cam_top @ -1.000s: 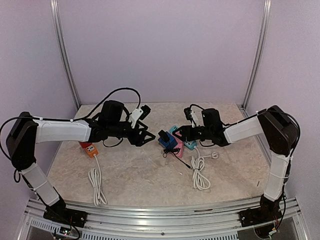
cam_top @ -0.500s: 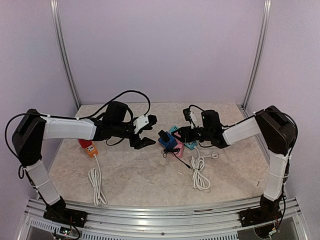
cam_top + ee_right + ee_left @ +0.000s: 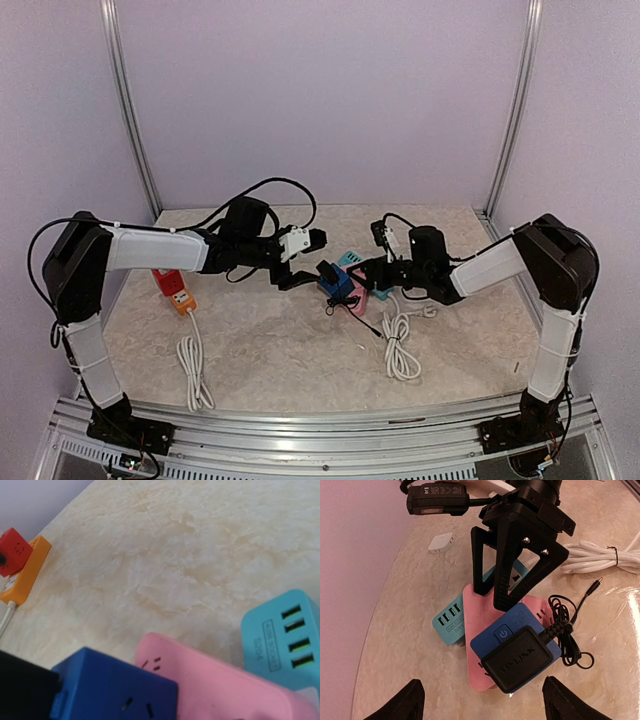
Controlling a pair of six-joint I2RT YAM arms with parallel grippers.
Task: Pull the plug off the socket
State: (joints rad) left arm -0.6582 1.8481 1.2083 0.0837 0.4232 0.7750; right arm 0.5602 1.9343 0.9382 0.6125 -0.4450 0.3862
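I see the plug (image 3: 520, 660) as a black, boxy adapter with rounded corners and "TP-LINK" in grey letters across its broad face. It is seated in the socket (image 3: 520, 620), so the two are not yet apart. The socket is a bright blue cube with a round power button on the face beside the plug. It sits tilted on a pink strip (image 3: 475, 610) near the middle of the tabletop (image 3: 410, 630). In the right wrist view another face of the cube shows empty pin slots. A thin black cord (image 3: 565, 640) leaves the plug, lies bunched in loose loops beside the cube, and ends in a small barrel tip on the tabletop.
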